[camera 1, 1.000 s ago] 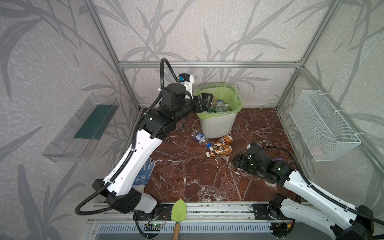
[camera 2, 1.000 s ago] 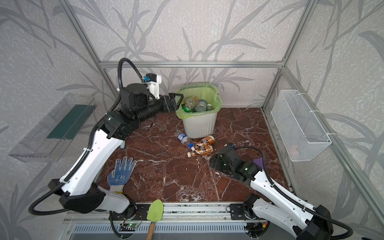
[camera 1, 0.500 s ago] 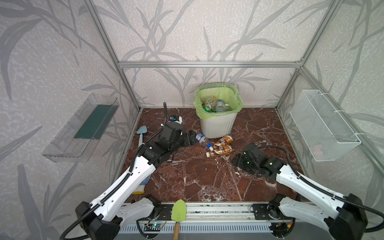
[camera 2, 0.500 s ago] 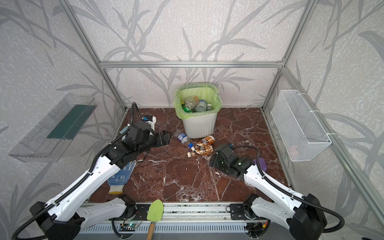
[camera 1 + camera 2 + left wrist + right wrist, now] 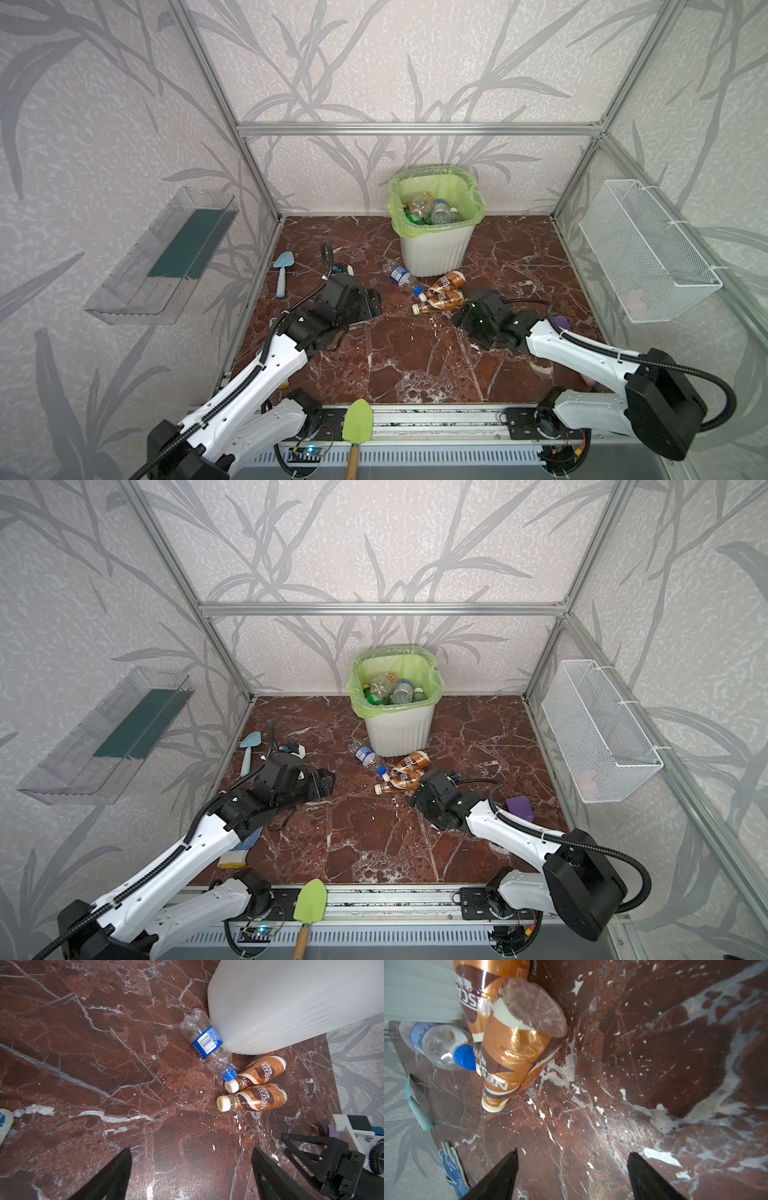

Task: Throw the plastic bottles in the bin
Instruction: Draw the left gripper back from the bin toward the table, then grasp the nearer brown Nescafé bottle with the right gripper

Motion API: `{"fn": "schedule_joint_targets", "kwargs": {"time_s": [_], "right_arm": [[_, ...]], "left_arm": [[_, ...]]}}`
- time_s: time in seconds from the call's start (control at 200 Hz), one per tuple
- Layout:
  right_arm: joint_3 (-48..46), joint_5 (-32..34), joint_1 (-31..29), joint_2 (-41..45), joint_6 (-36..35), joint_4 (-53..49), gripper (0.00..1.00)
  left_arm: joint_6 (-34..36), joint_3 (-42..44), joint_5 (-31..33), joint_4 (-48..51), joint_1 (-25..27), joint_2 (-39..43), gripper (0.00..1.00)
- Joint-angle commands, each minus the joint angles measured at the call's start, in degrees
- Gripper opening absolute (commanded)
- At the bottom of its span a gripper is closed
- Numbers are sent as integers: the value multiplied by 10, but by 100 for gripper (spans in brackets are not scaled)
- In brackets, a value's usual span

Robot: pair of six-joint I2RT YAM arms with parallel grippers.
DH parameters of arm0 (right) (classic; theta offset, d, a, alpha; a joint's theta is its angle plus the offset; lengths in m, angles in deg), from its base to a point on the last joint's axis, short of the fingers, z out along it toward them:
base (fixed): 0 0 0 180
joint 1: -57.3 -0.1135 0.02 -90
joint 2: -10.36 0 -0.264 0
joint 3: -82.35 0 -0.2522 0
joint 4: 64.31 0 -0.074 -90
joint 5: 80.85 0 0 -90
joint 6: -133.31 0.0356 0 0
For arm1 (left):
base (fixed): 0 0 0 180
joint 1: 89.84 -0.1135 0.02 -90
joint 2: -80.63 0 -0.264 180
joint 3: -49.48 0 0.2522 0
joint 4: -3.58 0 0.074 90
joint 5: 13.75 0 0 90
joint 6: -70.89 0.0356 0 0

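While several bottles already lie in the bin (image 5: 436, 249), three remain beside its base: clear bottle (image 5: 205, 1041) and two brown bottles (image 5: 260, 1070), perhaps touching; left gripper (image 5: 190, 1169) and right gripper (image 5: 572, 1172) gape empty

The worktop (image 5: 83, 1053) is polished reddish-brown marble with white veins. The bin (image 5: 432, 253) is matt white ribbed plastic, lined with a thin, glossy green bag (image 5: 436, 187). The coffee bottles (image 5: 257, 1099) wear shiny, crinkled coppery wrap; the water bottle (image 5: 205, 1043) is clear, dented plastic.
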Motion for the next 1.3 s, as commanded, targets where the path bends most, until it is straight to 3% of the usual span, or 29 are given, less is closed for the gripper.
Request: {"fn": "schedule_joint_targets", "kwargs": {"time_s": [0.0,0.705,1.295], "right_arm": [[5,21,0,-22,40,47,84],[105,47,7,-150,56,111,83],[117,24,37,-226,60,147,80]], "left_arm": [[-16,10,1,-1,-3,14,89],[-20,23,6,8,-5,38,89],[-15,20,3,4,-8,33,89]]}}
